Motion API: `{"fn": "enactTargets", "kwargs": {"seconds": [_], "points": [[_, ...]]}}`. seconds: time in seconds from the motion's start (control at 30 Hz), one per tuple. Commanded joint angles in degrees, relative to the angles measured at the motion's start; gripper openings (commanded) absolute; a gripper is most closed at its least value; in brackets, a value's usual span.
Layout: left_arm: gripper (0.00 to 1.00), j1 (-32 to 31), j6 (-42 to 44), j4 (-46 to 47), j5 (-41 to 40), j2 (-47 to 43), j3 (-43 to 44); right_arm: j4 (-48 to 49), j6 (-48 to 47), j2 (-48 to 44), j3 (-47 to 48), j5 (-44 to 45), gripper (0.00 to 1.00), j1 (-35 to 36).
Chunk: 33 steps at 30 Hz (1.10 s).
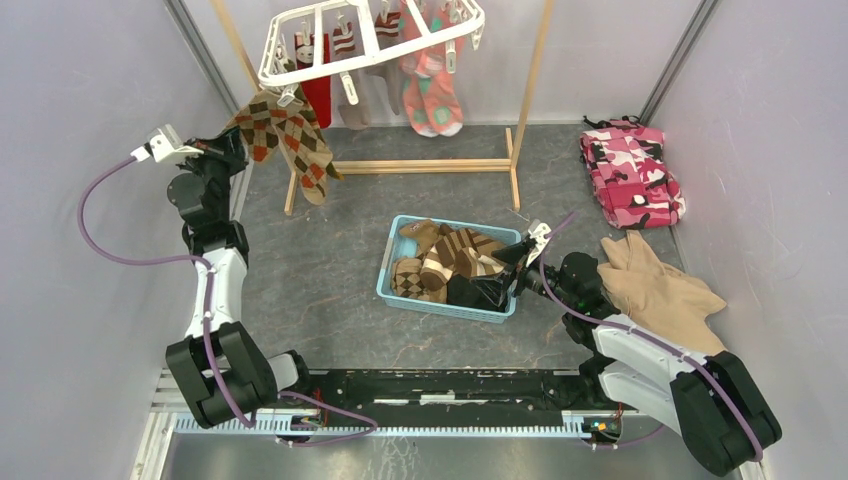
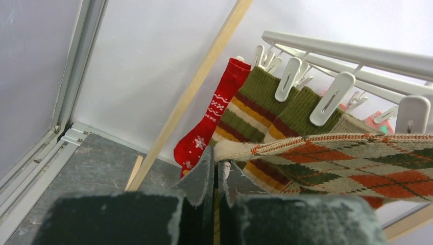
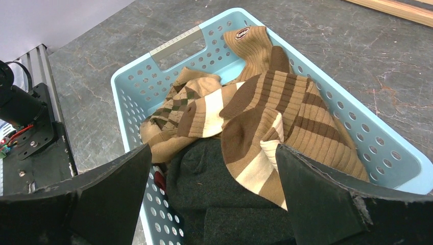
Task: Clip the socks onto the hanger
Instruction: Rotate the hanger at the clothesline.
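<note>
Grey marbled counter [image 1: 330,270] lies bare between the light wooden frame stand [image 1: 420,166] and the light blue perforated plastic basket [image 1: 386,278]. The white plastic rectangular hanger [image 1: 272,48] hangs above. A tan, orange and green argyle sock [image 1: 290,135] stretches from its rim, seemingly clipped there, to the left hand [image 1: 228,148], which is clenched on the cuff close by the left wall. The right hand [image 1: 515,262], spread wide, hovers over brown striped socks [image 1: 455,250] at the basket's near right end.
</note>
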Motion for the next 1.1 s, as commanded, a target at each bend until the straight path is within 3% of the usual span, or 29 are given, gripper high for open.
{"fn": "enactTargets", "kwargs": {"seconds": [0.0,0.97,1.07], "points": [[0.02,0.46,-2.49,3.21,1.23,0.38,2.92,2.88,0.46,0.07,0.63,-1.34,0.98,-0.14],[0.04,0.53,-3.62,2.50,1.86,-1.20,0.18,2.72,0.51,-0.06,0.69,-1.63,0.98,-0.14],[0.13,0.54,-4.27,2.31,2.21,-2.94,-1.75,2.70,0.53,-0.12,0.69,-1.69,0.98,-0.16]]}}
